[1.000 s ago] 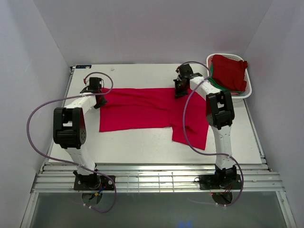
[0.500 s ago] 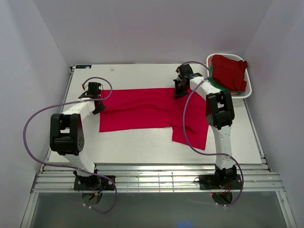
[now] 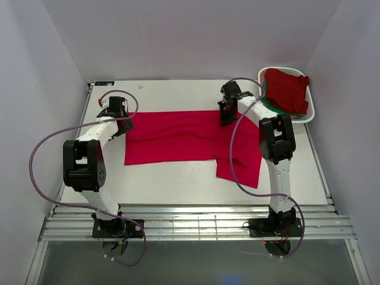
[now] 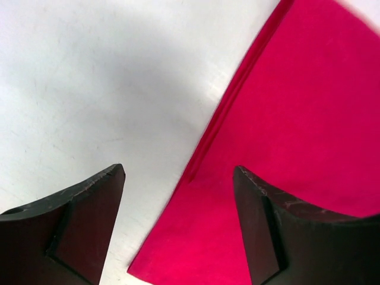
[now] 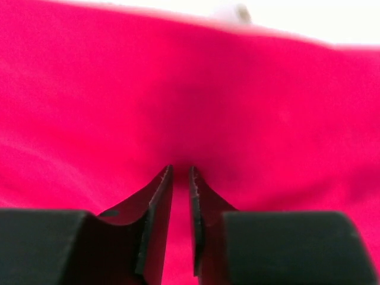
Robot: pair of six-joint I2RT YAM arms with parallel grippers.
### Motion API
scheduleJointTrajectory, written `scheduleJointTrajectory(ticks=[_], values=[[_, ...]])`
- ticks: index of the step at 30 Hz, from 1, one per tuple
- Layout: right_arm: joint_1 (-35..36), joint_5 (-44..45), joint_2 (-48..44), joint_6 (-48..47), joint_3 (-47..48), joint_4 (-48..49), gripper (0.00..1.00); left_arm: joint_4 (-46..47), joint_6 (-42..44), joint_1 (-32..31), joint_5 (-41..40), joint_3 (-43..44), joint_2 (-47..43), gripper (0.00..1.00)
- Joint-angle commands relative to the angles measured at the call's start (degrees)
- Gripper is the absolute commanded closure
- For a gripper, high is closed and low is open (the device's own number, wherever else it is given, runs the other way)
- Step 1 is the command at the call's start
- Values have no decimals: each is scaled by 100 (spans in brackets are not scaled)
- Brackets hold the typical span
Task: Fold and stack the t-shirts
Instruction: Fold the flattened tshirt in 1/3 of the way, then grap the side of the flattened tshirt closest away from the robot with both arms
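Observation:
A crimson t-shirt (image 3: pixel 178 139) lies folded in half lengthwise across the table, one sleeve reaching toward the near right. My left gripper (image 3: pixel 123 120) is at its far left corner. In the left wrist view the left gripper (image 4: pixel 179 171) stands wide open, with the t-shirt's (image 4: pixel 309 107) corner flat on the table between its fingers (image 4: pixel 89 219). My right gripper (image 3: pixel 225 116) is on the far edge of the shirt. Its tips (image 5: pixel 180 168) are a narrow slit apart and rest down on the cloth (image 5: pixel 267 101).
A white slotted basket (image 3: pixel 313 108) stands at the far right corner, holding dark red t-shirts (image 3: pixel 288 89) with a green one (image 3: pixel 267 103) showing beneath. Purple cables loop off both arms. White walls close in on the table (image 3: pixel 178 178) on three sides.
The left jaws have gone from shut to wide open, dropping the shirt's corner, and the left arm swung slightly leftward. The right jaws have parted a little.

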Motion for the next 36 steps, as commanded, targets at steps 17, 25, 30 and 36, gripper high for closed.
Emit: scheduleJointTrajectory(ticks=[17,25,30,36], values=[[796,1651,-3983,1008,-3385,-1844,62,-646,-185,-224,604,-743,-1292,19],[1299,1732,-4933,2107,-4794,-2056,60,-752,-493,-233,772,-1588,-1627,16],[1369,1828,-5328,2407,-5207,-2284,60,-665,-519,-233,842,-1975,-1644,16],[1378,1846,-5698,2653,-5700,-2372,60,-287,-432,-233,781,-2266,-1609,16]])
